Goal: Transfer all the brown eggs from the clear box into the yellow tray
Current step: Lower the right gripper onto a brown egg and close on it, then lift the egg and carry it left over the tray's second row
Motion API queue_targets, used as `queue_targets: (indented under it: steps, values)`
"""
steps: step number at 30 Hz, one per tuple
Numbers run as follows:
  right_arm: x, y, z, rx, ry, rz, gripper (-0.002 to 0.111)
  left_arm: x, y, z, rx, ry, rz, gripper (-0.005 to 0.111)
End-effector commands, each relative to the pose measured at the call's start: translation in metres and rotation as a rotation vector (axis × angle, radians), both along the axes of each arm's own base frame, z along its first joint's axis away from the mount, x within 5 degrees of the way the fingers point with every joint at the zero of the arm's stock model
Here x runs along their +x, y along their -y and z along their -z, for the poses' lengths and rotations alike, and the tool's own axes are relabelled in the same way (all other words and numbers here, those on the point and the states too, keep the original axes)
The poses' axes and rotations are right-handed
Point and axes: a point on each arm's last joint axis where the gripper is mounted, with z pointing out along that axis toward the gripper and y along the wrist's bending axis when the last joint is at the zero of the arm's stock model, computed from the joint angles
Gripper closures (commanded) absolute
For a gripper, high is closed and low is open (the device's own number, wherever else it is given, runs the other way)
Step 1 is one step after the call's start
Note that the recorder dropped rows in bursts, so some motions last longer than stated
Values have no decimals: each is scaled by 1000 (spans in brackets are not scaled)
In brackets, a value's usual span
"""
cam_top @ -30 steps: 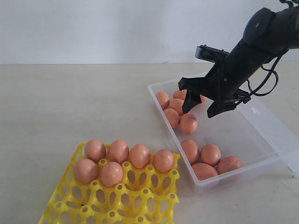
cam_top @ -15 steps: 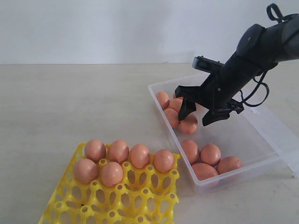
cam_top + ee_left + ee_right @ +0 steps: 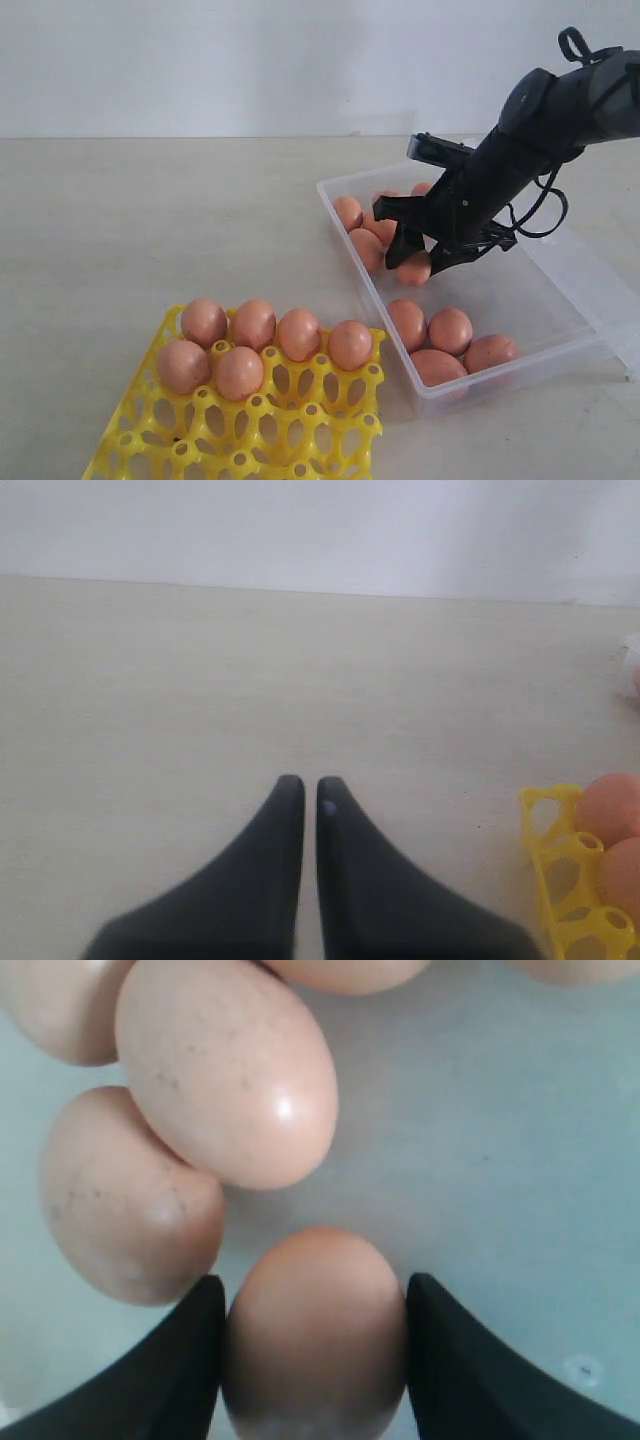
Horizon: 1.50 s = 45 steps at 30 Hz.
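The clear box (image 3: pixel 553 301) sits at right with several brown eggs: a far cluster (image 3: pixel 364 230) and a near cluster (image 3: pixel 451 331). My right gripper (image 3: pixel 418 262) is down inside the box. Its two black fingers press both sides of one brown egg (image 3: pixel 315 1330), which rests on the box floor; the same egg (image 3: pixel 414 271) shows in the exterior view. Two other eggs (image 3: pixel 225 1070) lie just beyond it. The yellow tray (image 3: pixel 300 430) at front left holds several eggs (image 3: pixel 254 324) in its far rows. My left gripper (image 3: pixel 303 785) is shut and empty over bare table, near the tray's corner (image 3: pixel 547 825).
The box's hinged clear lid (image 3: pixel 603 285) lies open to the right of the box. The tray's near cells (image 3: pixel 240 450) are empty. A pale wall (image 3: pixel 250 60) backs the beige table (image 3: pixel 150 220).
My right gripper has come down into the box and its fingers have closed in around one egg. The left gripper and the tray's eggs have not moved.
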Motion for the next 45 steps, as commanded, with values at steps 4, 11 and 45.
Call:
queue_targets:
  steps: [4,11,45]
  values:
    - [-27,12,-30,-13,178,143,108,0,0,1,4,5,2,103]
    - [-104,-2,-59,-219,590,38,108,0,0,1,4,5,2,103]
    - [-218,-121,-75,200,1033,-170,108,0,0,1,4,5,2,103]
